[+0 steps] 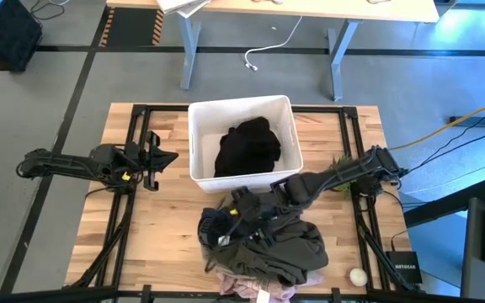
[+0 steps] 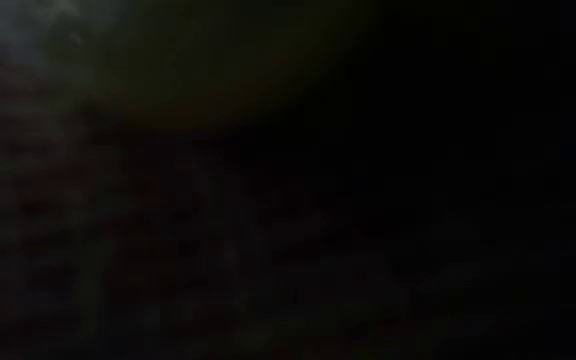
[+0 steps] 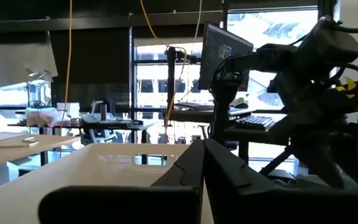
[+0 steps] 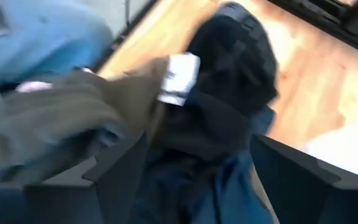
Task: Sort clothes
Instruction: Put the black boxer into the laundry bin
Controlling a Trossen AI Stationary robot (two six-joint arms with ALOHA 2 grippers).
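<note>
I have the right gripper (image 4: pixel 185 168) down in the pile (image 1: pixel 263 248) at the table's near edge, fingers apart astride dark navy cloth (image 4: pixel 210 124), ready to pinch one garment free. One black piece (image 1: pixel 247 147) already lies in the bin (image 1: pixel 199 126). The left gripper (image 1: pixel 160 157) waits beside the bin, fingers together. Under everything is a wood table (image 1: pixel 150 219), with grey floor and desks beyond.

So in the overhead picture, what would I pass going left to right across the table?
Left pincer → white bin holding a black garment → right arm, reaching down over the clothes pile → small white ball near the table's right edge.
</note>
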